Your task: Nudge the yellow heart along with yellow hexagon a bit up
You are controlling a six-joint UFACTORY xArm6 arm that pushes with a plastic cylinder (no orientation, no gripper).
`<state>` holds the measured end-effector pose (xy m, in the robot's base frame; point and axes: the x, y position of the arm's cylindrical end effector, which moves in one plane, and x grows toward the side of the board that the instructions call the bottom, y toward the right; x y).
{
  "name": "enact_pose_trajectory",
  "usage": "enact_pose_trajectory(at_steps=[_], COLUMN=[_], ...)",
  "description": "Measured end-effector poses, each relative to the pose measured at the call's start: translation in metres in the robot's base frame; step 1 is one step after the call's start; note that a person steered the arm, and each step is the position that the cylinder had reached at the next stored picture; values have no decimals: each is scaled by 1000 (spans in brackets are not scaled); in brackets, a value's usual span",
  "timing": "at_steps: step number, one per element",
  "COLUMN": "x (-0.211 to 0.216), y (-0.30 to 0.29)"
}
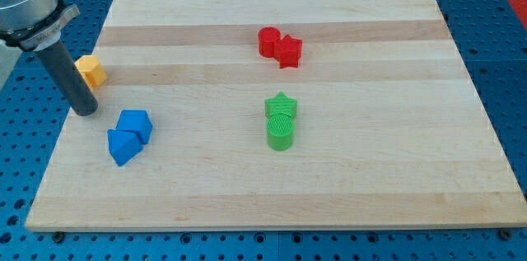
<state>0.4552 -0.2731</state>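
Observation:
One yellow block (91,71) lies near the board's left edge, partly hidden behind my rod. It looks like the hexagon, but I cannot be sure. A second yellow block shows in part, so the heart may be partly hidden by the rod. My tip (85,113) rests on the board just below and slightly left of the yellow blocks, close to the left edge. The rod's shaft rises up and to the left, across the yellow blocks' left side.
Two blue blocks (134,123) (123,146) touch each other just right of and below my tip. A red pair (268,41) (289,51) sits at the top centre. A green star (281,106) touches a green cylinder (281,134) at the centre.

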Motion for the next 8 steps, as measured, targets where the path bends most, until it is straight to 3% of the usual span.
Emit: enact_pose_trajectory(at_steps=[2,3,8], x=[29,29,-10], y=[9,-29,-29])
